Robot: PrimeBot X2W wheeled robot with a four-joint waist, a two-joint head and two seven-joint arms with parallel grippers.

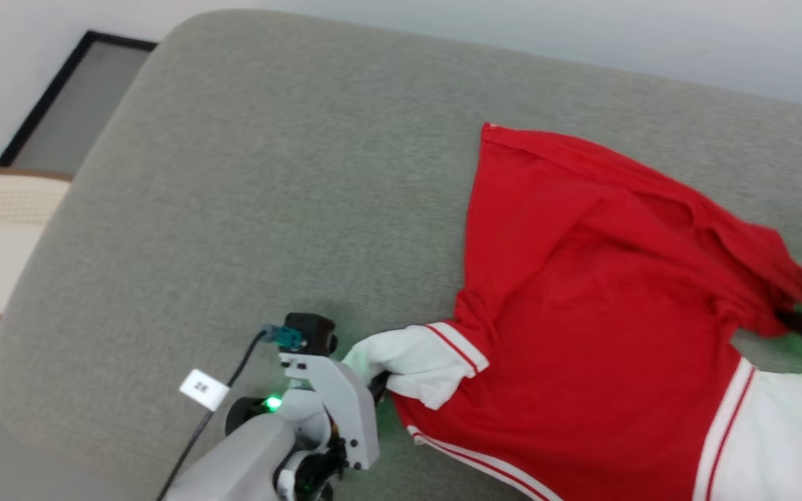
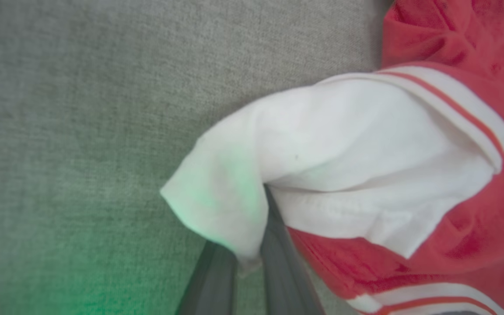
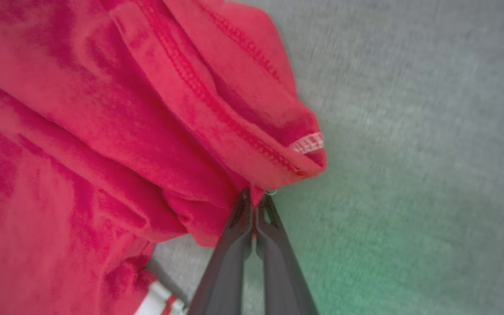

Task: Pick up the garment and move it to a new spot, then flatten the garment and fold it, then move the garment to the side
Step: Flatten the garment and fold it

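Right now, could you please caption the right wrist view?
Right tool pinches a hem of the red garment over grey upholstery.

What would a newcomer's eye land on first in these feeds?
The garment, bright red with white sleeves, lies rumpled across the right half of the grey cushion. Next come the two grips. The left gripper pinches a white sleeve at the garment's near-left corner, and the right gripper is shut on a bunched, stitched red edge at its right side.
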